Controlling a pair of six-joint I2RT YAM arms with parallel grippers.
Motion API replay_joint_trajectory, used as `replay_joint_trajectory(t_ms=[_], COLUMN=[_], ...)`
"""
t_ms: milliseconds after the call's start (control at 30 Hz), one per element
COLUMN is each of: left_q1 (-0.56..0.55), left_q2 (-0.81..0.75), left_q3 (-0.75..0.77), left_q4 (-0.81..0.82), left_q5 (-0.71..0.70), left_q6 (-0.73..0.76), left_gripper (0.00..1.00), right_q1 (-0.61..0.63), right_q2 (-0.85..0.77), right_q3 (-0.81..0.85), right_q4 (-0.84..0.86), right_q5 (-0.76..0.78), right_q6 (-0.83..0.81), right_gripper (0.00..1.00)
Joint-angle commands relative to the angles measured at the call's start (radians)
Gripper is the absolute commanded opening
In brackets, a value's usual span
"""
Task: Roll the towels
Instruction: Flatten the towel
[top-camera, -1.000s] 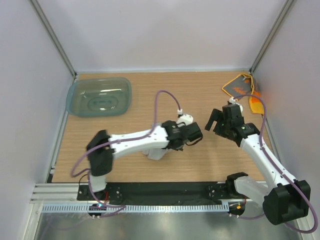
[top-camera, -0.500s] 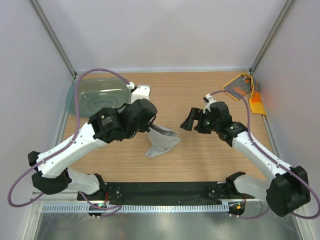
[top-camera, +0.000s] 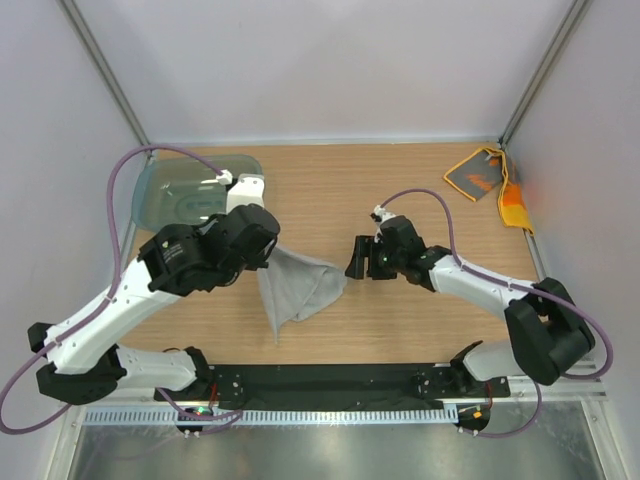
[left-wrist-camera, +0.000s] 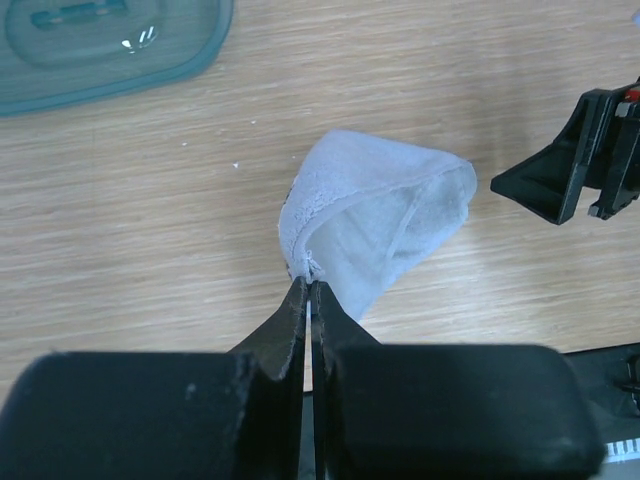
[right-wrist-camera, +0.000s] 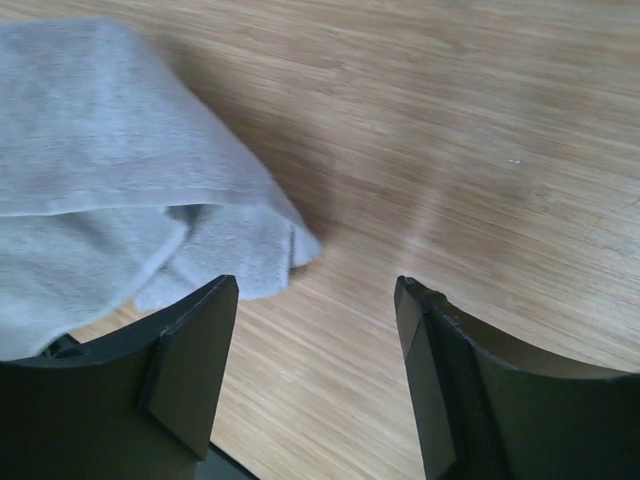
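Note:
The light grey towel (top-camera: 300, 288) hangs loose and partly spread, its lower end on the wood. My left gripper (top-camera: 264, 262) is shut on one corner of it; the left wrist view shows the jaws (left-wrist-camera: 308, 282) pinching that corner, with the towel (left-wrist-camera: 385, 215) draped below. My right gripper (top-camera: 356, 260) is open and empty, low over the table just right of the towel; its wrist view (right-wrist-camera: 315, 288) shows the towel's edge (right-wrist-camera: 120, 190) just ahead on the left. The orange towel with a grey face (top-camera: 478, 172) lies flat at the back right corner.
A translucent teal plastic tub (top-camera: 190, 190) sits upright at the back left, also in the left wrist view (left-wrist-camera: 100, 50). White walls and metal posts enclose the table. A black rail (top-camera: 330, 382) runs along the near edge.
My left arm has swung back and left, lifting the grey towel by a corner so it opens out. My right gripper has moved left and down toward the towel's right edge.

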Motion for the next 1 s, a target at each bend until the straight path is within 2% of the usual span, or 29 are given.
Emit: replay_joint_trajectory(t_ms=[0, 133, 533, 833, 967], left_q1=[0.009, 0.012, 0.026, 0.041, 0.050], left_q2=[-0.027, -0.042, -0.056, -0.069, -0.078], left_q3=[-0.001, -0.015, -0.047, -0.064, -0.083], left_q4=[-0.035, -0.030, -0.019, -0.015, -0.006], left_q5=[-0.048, -0.054, -0.054, -0.046, -0.043], left_q6=[0.012, 0.009, 0.017, 0.028, 0.031], left_gripper=[0.00, 0.00, 0.00, 0.00, 0.00], right_q1=[0.001, 0.001, 0.029, 0.038, 0.041], right_q2=[0.038, 0.099, 0.245, 0.371, 0.395], right_q3=[-0.011, 0.001, 0.007, 0.058, 0.058], right_q4=[0.116, 0.154, 0.338, 0.381, 0.400], right_q5=[0.031, 0.005, -0.122, -0.122, -0.132], right_q6=[-0.002, -0.002, -0.002, 0.009, 0.014], right_gripper=[0.70, 0.62, 0.59, 0.42, 0.23])
